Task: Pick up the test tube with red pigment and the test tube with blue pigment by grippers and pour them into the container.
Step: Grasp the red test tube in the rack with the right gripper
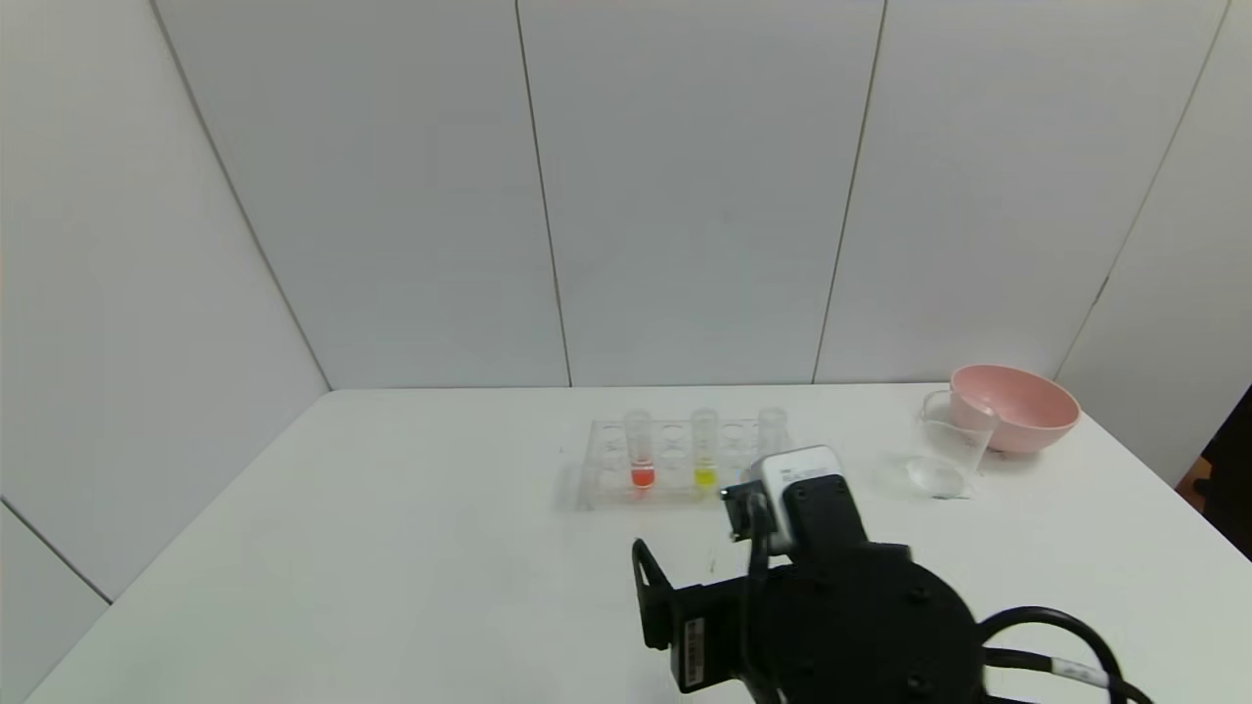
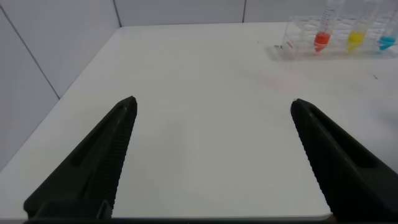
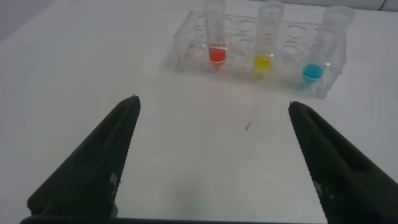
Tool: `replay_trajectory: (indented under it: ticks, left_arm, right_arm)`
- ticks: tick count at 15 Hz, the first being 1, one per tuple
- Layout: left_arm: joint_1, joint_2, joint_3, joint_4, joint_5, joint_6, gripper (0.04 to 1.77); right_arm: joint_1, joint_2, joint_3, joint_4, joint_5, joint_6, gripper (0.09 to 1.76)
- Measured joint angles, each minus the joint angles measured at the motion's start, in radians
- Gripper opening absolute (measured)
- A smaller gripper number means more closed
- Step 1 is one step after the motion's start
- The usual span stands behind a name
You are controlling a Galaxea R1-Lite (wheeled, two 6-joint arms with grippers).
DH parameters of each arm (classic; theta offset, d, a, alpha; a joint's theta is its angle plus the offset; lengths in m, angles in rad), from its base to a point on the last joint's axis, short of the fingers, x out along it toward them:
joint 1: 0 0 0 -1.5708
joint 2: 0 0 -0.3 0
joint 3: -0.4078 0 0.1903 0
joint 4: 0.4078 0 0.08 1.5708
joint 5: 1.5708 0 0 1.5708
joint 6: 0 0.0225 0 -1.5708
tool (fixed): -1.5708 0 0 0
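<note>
Our right gripper [image 3: 211, 162]: jaws apart, near rack [image 3: 186, 31]. Our left gripper [image 2: 211, 155]: apart, idle. Advice: centre on test tube with red pigment [image 3: 215, 34], lift straight.

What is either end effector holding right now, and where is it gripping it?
Nothing is held. The right end effector and the left end effector are both open over bare table. The red and blue tubes stand in the rack.

No legible text, brand, number or sign anywhere. White label on the black arm bracket [image 1: 693, 652] carries print too small to read; the pale sticker on the wrist camera housing [image 1: 802, 471] likewise. Middle tube [image 3: 268, 25] in the rack shows faint graduation marks, with no figures readable.
</note>
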Motion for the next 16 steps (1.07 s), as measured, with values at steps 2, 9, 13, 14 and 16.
replay_trajectory:
  ticks: [2, 9, 13, 14, 16]
  left_arm:
    - [0.000, 0.000, 0.000, 0.000, 0.000, 0.000, 1.76]
    - [0.000, 0.000, 0.000, 0.000, 0.000, 0.000, 1.76]
    - [0.000, 0.000, 0.000, 0.000, 0.000, 0.000, 1.76]
    - [0.000, 0.000, 0.000, 0.000, 0.000, 0.000, 1.76]
    - [0.000, 0.000, 0.000, 0.000, 0.000, 0.000, 1.76]
  right_arm:
    - [0.003, 0.067, -0.082, 0.008, -0.003, -0.001, 1.71]
    - [-0.027, 0.296, -0.370, 0.108, -0.005, -0.009, 1.71]
    - [-0.081, 0.384, -0.505, 0.162, -0.005, -0.021, 1.71]
    - [-0.096, 0.405, -0.534, 0.163, -0.005, -0.032, 1.71]
    - [-0.126, 0.449, -0.593, 0.164, -0.003, -0.048, 1.71]
